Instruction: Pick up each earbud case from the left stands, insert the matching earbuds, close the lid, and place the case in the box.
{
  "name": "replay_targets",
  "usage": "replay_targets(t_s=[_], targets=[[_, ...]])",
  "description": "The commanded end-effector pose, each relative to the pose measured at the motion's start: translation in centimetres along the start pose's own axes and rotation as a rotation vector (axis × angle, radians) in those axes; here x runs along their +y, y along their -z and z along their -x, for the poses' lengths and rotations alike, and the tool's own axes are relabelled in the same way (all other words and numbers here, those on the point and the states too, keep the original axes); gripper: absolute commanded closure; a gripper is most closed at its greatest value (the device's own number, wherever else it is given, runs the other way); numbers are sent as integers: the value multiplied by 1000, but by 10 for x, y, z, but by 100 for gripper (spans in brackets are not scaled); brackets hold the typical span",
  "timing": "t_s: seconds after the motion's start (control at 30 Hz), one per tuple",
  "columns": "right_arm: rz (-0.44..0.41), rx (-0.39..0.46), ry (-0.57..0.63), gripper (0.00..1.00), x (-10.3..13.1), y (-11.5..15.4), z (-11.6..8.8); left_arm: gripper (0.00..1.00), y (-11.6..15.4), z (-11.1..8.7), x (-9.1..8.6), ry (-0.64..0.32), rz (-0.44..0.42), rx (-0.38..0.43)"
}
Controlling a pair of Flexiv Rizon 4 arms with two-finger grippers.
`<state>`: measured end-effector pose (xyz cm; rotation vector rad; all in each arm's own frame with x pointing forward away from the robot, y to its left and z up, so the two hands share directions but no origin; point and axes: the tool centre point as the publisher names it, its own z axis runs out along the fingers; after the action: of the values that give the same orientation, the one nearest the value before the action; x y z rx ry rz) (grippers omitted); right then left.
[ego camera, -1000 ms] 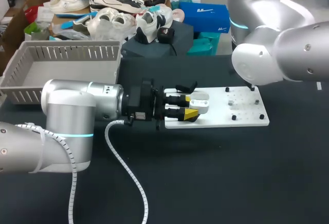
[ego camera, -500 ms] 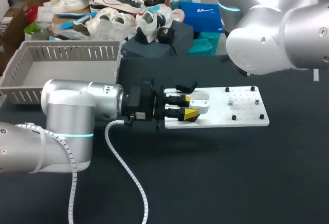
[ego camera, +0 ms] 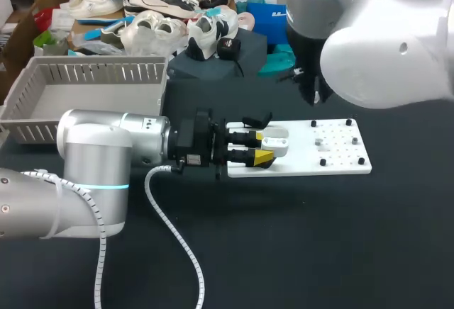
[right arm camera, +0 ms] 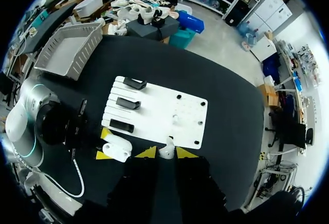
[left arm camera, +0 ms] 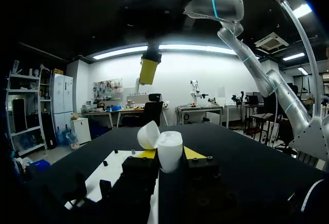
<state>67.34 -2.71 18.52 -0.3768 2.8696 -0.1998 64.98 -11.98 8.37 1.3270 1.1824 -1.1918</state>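
Observation:
The white earbud case lies at the left end of the white board, its lid swung open. My left gripper is shut on this case, one yellow tip on each side. My right arm is raised high over the board's far side, and its fingers are visible in the head view. From the right wrist view, my right gripper is shut on a small white earbud, high above the board and the case. Its yellow finger hangs above the case in the left wrist view.
A grey slatted basket stands at the back left. Three black stands sit on the board's left half. Small black pegs dot its right half. The left arm's white cable trails across the front of the table.
My right arm has risen and swung left and toward the back, uncovering the board's right end. The left arm and the case have stayed put.

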Motion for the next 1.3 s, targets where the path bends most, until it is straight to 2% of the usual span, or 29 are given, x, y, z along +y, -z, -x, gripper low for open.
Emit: replay_targets(t_s=[0.03, 0.2, 0.3, 0.5, 1.27, 1.3], targets=[[6, -62, 15, 100, 21, 8, -16, 100, 0, -1, 0, -1, 3, -1], [42, -27, 4, 100, 51, 1, -22, 100, 0, -1, 0, -1, 3, -1], [52, -7, -9, 100, 60, -5, -28, 100, 0, -1, 0, -1, 3, -1], [43, -7, -37, 100, 77, 2, -38, 100, 0, -1, 0, -1, 3, -1], [43, -7, -37, 100, 77, 2, -38, 100, 0, -1, 0, -1, 3, -1], [42, 26, -73, 100, 73, 2, -39, 100, 0, -1, 0, -1, 3, -1]])
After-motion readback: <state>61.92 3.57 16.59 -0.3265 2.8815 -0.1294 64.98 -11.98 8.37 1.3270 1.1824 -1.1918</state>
